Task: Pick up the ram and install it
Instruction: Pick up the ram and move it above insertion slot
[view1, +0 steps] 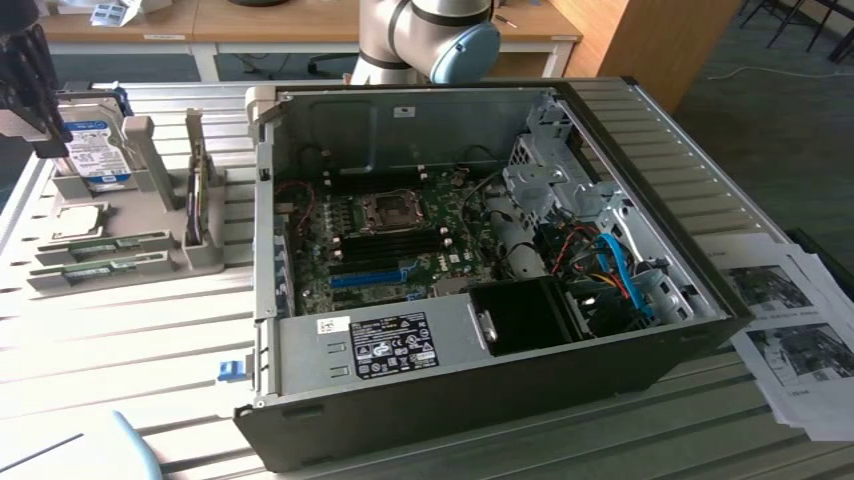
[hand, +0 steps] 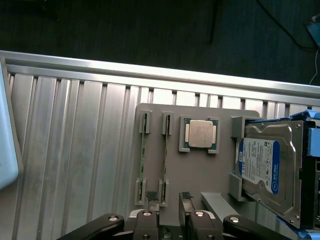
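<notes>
Two ram sticks stand on edge in the slots of a grey holder (hand: 200, 175). One ram stick (hand: 164, 160) runs toward the gap between my fingertips, and the other (hand: 142, 160) lies parallel beside it. My gripper (hand: 169, 197) hovers above the near end of the holder, open, with nothing between its fingers (hand: 152, 196). In the exterior view the gripper (view1: 40, 140) hangs over the holder (view1: 147, 245) at the view's left, and the ram sticks (view1: 96, 246) lie low in its front slots.
A square silver CPU (hand: 200, 135) and a blue-labelled hard drive (hand: 265, 170) share the holder. The open computer case (view1: 747, 240) with its motherboard (view1: 387, 240) stands to the exterior view's right. Papers (view1: 801, 330) lie past the case. The table edge (hand: 150, 72) runs behind the holder.
</notes>
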